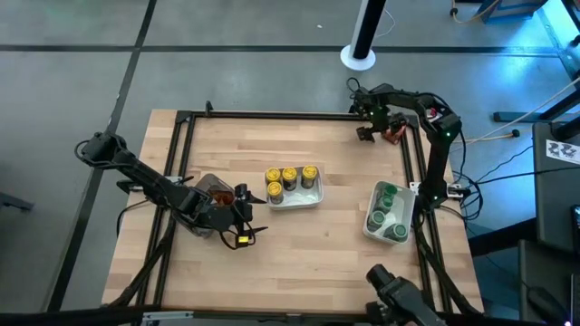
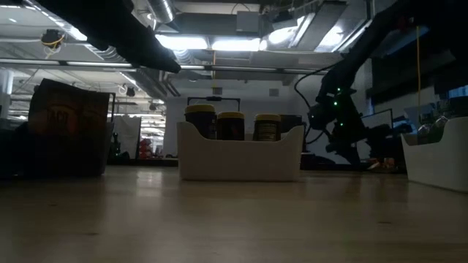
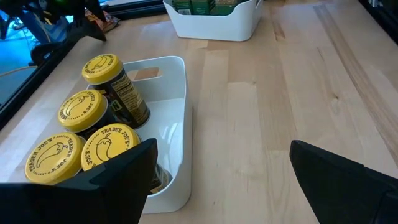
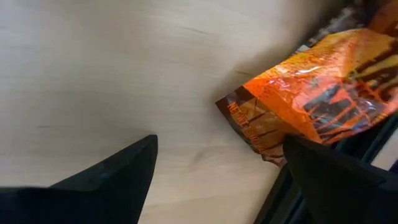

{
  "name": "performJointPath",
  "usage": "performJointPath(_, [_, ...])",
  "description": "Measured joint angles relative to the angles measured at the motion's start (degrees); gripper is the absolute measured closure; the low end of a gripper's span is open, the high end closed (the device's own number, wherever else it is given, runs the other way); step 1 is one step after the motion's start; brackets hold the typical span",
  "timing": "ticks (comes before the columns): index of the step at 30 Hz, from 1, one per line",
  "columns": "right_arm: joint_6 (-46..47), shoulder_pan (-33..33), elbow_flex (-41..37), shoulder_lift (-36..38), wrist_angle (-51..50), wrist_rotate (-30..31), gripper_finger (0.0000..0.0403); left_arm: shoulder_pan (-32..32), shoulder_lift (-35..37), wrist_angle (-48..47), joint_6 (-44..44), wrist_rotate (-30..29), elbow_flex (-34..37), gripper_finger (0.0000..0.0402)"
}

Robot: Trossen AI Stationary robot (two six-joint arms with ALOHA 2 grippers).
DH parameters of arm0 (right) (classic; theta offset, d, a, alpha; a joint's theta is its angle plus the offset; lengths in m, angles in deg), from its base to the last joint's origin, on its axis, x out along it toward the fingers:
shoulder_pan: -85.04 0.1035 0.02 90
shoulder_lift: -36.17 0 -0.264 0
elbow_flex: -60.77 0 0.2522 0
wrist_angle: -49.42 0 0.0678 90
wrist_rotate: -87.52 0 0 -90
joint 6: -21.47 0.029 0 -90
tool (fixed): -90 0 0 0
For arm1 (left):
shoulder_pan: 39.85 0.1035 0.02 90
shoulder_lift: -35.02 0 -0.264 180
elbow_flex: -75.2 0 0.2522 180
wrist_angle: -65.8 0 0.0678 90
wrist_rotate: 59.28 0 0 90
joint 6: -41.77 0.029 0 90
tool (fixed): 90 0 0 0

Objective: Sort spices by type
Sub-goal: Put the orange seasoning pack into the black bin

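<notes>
Presently the right gripper (image 1: 379,127) hovers at the far right corner of the pale wooden table (image 1: 299,244), its jaws spread wide and empty, just beside a crinkled red-orange foil packet (image 4: 323,99) lying against the black table frame. Nearer the left, the left gripper (image 1: 243,206) hovers well above the table, jaws likewise released, next to a clear grey plastic bin (image 1: 210,188). Four small jars with yellow lids (image 3: 84,134) stand together in a white rectangular tray (image 1: 294,197) at mid-table (one lid partly hidden behind a finger in the left wrist view). Small jars with green lids (image 1: 388,215) fill a second white tray (image 1: 373,228) by the right edge.
</notes>
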Motion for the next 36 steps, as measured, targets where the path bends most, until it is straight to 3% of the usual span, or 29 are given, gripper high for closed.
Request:
performJointPath(9, [-9.4, -0.7, 0.7, 0.0, -1.4, -12.5, 0.0054, 0.0, 0.0, 0.0, 0.0, 0.0, 0.0, 0.0053])
performJointPath(13, [-10.6, -0.2, 0.7, 0.0, -1.3, -14.4, 0.0054, 0.0, 0.0, 0.0, 0.0, 0.0, 0.0, 0.0053])
performJointPath(22, [-15.8, 6.4, 0.5, -0.3, 2.3, -23.0, 0.0054, 0.0, 0.0, 0.2, 0.0, 0.0, 0.0, 0.0053])
performJointPath(26, [-18.1, 9.1, 0.5, 0.2, 2.8, -21.7, 0.0054, 0.0, 0.0, 0.2, 0.0, 0.0, 0.0, 0.0053])
performJointPath(36, [-11.6, 6.3, 0.6, 5.1, -0.2, -5.9, 0.0054, 0.0, 0.0, 0.2, -0.3, 0.0, 0.0, 0.0053])
